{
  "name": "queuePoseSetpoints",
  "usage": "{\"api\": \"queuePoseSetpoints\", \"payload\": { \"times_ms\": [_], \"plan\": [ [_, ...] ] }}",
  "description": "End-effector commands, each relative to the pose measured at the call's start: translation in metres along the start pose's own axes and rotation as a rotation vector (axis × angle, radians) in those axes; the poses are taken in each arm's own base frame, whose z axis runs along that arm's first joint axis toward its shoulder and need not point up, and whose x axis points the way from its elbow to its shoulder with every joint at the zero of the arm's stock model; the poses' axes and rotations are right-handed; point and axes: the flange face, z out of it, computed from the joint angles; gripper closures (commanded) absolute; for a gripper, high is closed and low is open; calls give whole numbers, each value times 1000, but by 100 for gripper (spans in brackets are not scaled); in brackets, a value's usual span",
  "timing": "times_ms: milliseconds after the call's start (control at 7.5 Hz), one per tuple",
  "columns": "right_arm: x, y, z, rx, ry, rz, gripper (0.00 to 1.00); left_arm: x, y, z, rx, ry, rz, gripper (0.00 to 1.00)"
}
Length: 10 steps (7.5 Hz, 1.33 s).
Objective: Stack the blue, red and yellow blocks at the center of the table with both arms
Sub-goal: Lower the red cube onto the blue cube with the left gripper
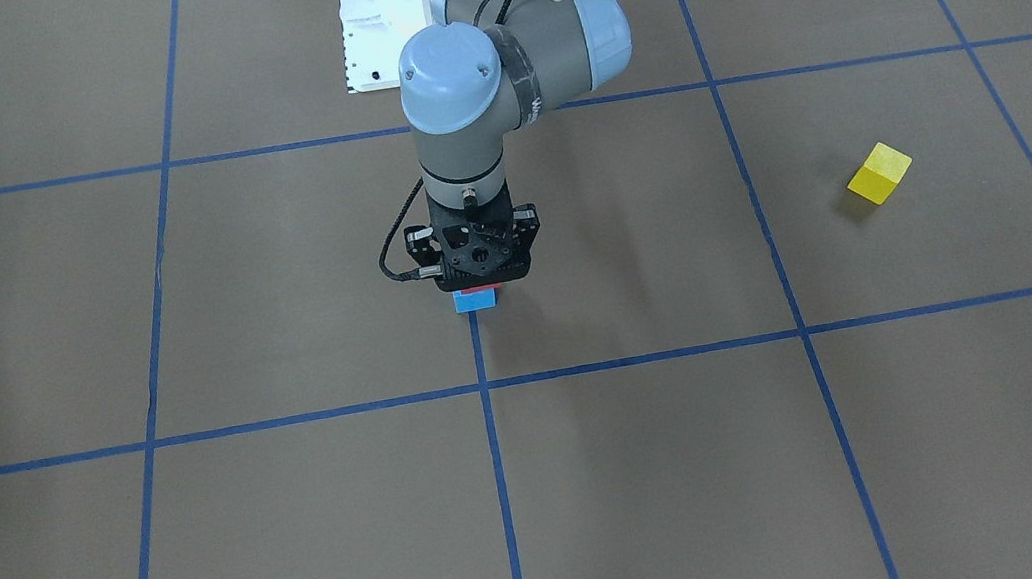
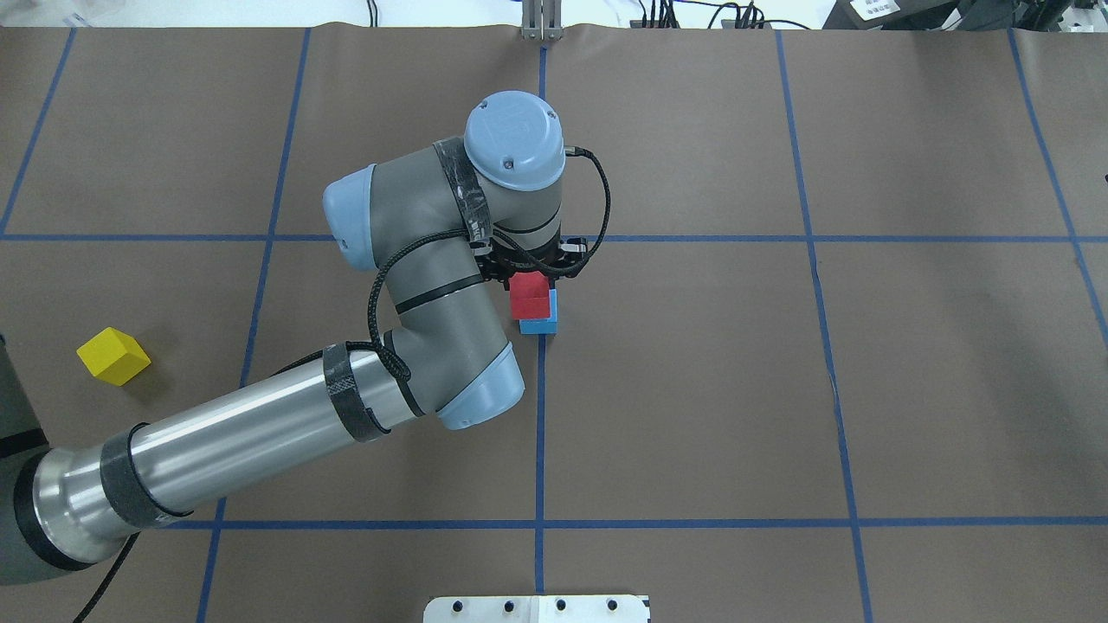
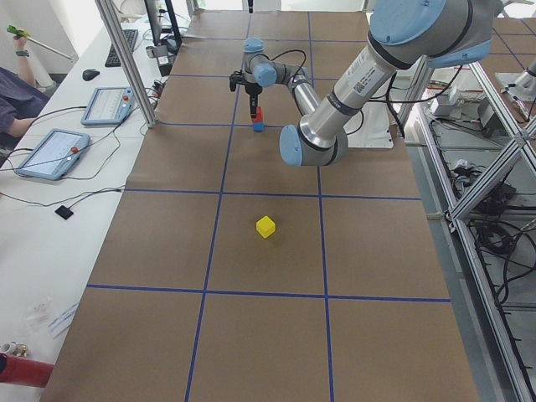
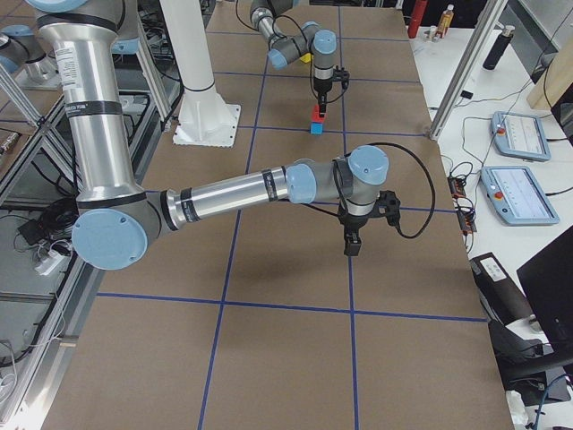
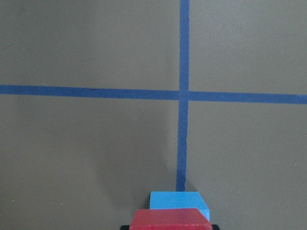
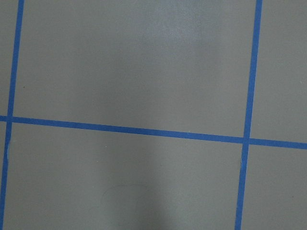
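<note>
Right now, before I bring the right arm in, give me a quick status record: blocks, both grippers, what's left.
stack: red block on top of blue block, on the centre tape line of the table
left gripper: shut on red block, directly above the stack
red fully seated on blue: cannot tell
yellow block: alone on the robot's left side, turned diagonal to the tape grid
right gripper: hovers over bare table, away from all blocks; open or shut cannot be told
left to do: yellow block not yet stacked
</note>
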Motion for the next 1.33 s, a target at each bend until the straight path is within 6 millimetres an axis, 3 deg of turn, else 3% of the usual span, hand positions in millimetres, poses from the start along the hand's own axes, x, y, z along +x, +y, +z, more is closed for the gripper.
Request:
{"api": "queuePoseSetpoints", "payload": {
  "times_ms": [0,267,400,533,667,933,1067,1200],
  "plan": [
    [0,0,0,0,2,0,0,2,4,1,-3,2,-1,53],
    [1,0,1,-2,2,1,0,4,4,-1,-2,5,-2,49],
    [1,0,1,-2,2,1,0,4,4,-1,-2,5,-2,37],
    [1,0,1,-2,2,1,1,3,4,1,-3,3,-2,14],
    [1,-1,1,-1,2,0,0,2,5,1,-1,2,-3,1],
    [1,-1,0,0,2,1,1,4,4,-2,2,8,-2,1],
    [1,-1,0,-1,2,0,0,6,7,-15,9,30,5,1],
    [1,-1,0,-1,2,0,0,4,11,-48,20,44,18,1]
  ]
}}
